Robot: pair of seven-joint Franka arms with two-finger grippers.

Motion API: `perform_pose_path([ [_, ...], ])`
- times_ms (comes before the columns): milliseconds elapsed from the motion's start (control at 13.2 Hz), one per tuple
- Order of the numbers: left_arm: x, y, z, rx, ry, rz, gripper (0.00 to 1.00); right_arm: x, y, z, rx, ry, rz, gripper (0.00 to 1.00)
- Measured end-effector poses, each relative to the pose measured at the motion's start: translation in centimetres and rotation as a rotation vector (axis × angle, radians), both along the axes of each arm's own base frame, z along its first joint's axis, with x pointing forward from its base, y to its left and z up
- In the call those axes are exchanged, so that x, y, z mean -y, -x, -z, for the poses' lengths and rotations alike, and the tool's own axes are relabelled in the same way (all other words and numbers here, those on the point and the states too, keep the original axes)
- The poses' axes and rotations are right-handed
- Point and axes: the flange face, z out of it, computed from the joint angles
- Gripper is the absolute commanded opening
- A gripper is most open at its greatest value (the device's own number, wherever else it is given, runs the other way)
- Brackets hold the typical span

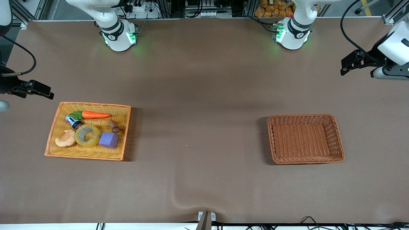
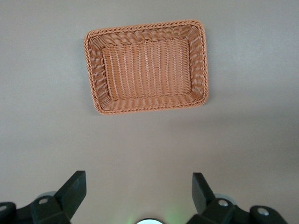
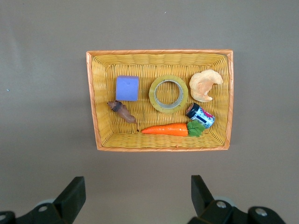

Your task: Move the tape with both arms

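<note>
Left hand [image 2: 135, 196], right hand [image 3: 135, 196]: both wide open, empty, touching nothing.

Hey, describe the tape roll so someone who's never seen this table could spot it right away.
Look at the yellow wicker tray toward the right arm's end of the table. The tape lies flat in it, between the purple cube and the pale croissant-shaped piece, nearer the front camera than the carrot. It is the only ring there: yellowish, translucent, with a wide hole.
</note>
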Motion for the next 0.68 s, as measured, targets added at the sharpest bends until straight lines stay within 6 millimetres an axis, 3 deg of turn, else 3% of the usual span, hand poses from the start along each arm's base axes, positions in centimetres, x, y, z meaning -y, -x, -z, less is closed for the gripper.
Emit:
perform_pose_path([
  [682,0.59,0.06,0.01,0.000,-0.002,-0.019,1.00,0.00,-0.02,-0.02,0.001,0.002,0.024,1.00],
])
